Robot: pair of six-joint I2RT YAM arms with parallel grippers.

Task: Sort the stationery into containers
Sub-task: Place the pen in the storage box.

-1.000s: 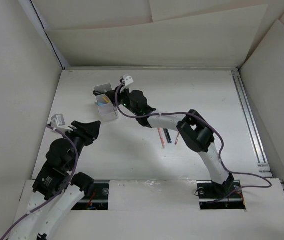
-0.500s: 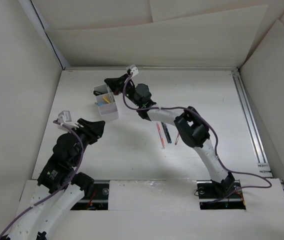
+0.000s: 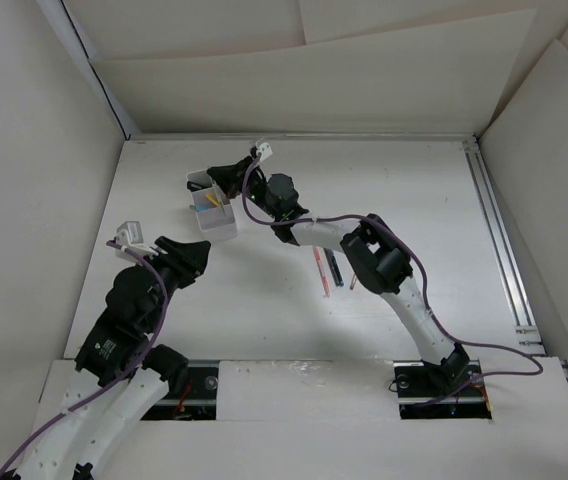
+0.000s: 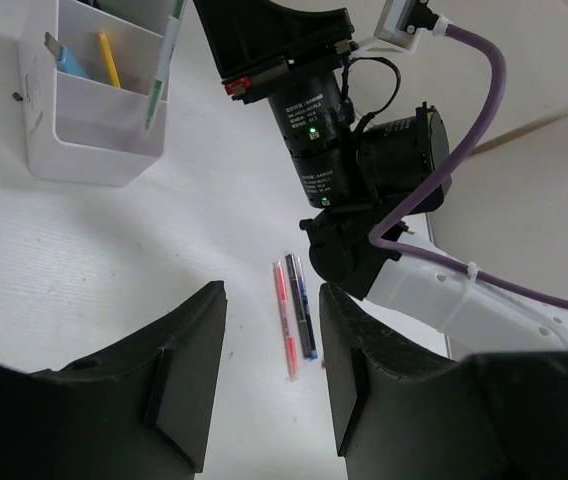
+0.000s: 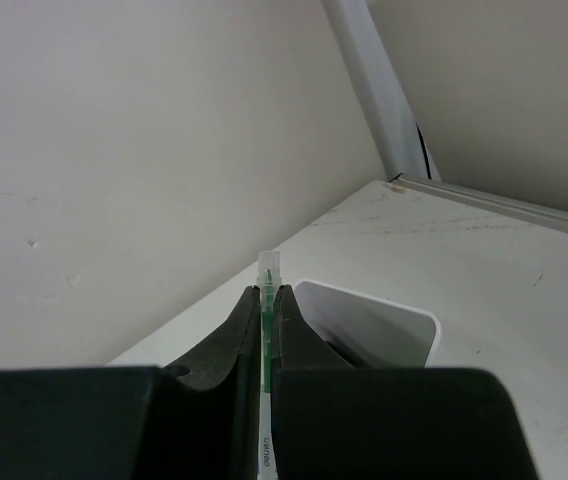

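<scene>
White tabletop holds a divided white box upper left of centre; right gripper clenched on a green pen beside it, left gripper released

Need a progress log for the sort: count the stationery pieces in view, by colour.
red pen: 1, on the table
black-blue pen: 1, beside it
yellow pen: 1, in the white box
light blue piece: 1, in the box
green-white pen: 1, in the right gripper
reddish-brown pen: 1, right of the black-blue one
black piece: 1, in the box
Total: at least 7
</scene>
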